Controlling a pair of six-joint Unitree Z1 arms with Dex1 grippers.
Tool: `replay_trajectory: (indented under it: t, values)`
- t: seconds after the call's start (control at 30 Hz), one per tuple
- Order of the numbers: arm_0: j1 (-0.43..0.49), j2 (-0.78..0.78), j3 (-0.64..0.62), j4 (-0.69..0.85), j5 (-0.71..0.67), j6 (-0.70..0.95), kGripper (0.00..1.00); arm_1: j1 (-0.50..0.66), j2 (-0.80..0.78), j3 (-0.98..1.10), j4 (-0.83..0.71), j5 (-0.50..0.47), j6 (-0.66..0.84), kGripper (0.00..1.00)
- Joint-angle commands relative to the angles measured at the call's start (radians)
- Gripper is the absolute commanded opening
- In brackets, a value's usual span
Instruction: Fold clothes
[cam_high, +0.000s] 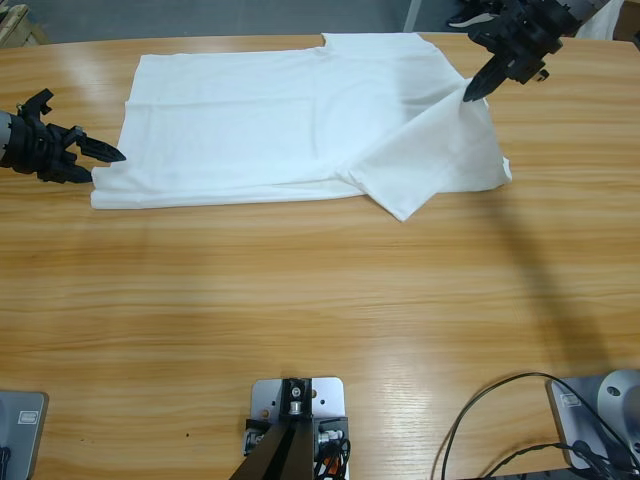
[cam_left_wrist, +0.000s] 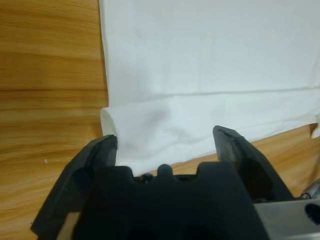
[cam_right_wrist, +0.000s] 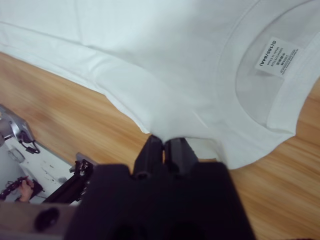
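Closest to the lens, the right gripper (cam_right_wrist: 164, 145) has its two black jaws pressed together on a pinch of the plain white short-sleeved cotton T-shirt (cam_high: 300, 125), the cloth rising straight out of the tips. Just past those tips and off to one side sits the crew neck with its small white neck label (cam_right_wrist: 276, 55), so the hold is at the shoulder beside the collar. From above, that same gripper (cam_high: 478, 88) shows a ridge of fabric running from its tips down to a flap laid over the body of the shirt. My read: it holds there because the shoulder is the corner that carries the sleeve side inward for a fold.

Now the left gripper (cam_left_wrist: 165, 142): jaws spread wide, nothing between them, with a rolled corner of the hem just ahead of the tips and one jaw right beside that roll. In the high view it waits (cam_high: 100, 155) at the shirt's far end, tips at the corner, apparently lined up to take it.

The shirt lies mostly flat across the long wooden table (cam_high: 300, 320), stretched between the two grippers.

Containers? None in sight, no basket, tray or box, so nothing holds anything here.
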Motion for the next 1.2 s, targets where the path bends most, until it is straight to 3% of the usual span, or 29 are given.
replay_trajectory:
  t: [0.03,0.17,0.2,0.3,0.37,0.4,1.2]
  values:
    - [-0.003,0.065,-0.005,-0.012,-0.034,0.021,0.480,-0.019,0.049,0.011,0.014,-0.002,-0.011,0.000]
    - [-0.003,0.086,-0.002,-0.008,-0.033,0.020,0.480,-0.019,0.046,0.013,0.014,-0.002,-0.013,0.000]
    - [-0.002,0.090,-0.001,-0.008,-0.033,0.020,0.422,-0.019,0.045,0.013,0.014,-0.002,-0.013,0.000]
    - [-0.004,0.094,-0.001,-0.007,-0.032,0.020,0.387,-0.019,0.044,0.013,0.014,-0.003,-0.013,0.000]
    - [-0.003,0.091,-0.001,-0.008,-0.030,0.022,0.023,-0.019,0.044,0.013,0.014,-0.003,-0.013,0.000]
    - [-0.003,0.087,-0.001,-0.008,-0.029,0.023,0.000,-0.019,0.045,0.013,0.014,-0.003,-0.013,0.000]
    - [0.030,0.079,-0.077,-0.011,-0.035,0.011,0.000,-0.028,0.090,-0.040,0.042,-0.015,-0.018,0.000]
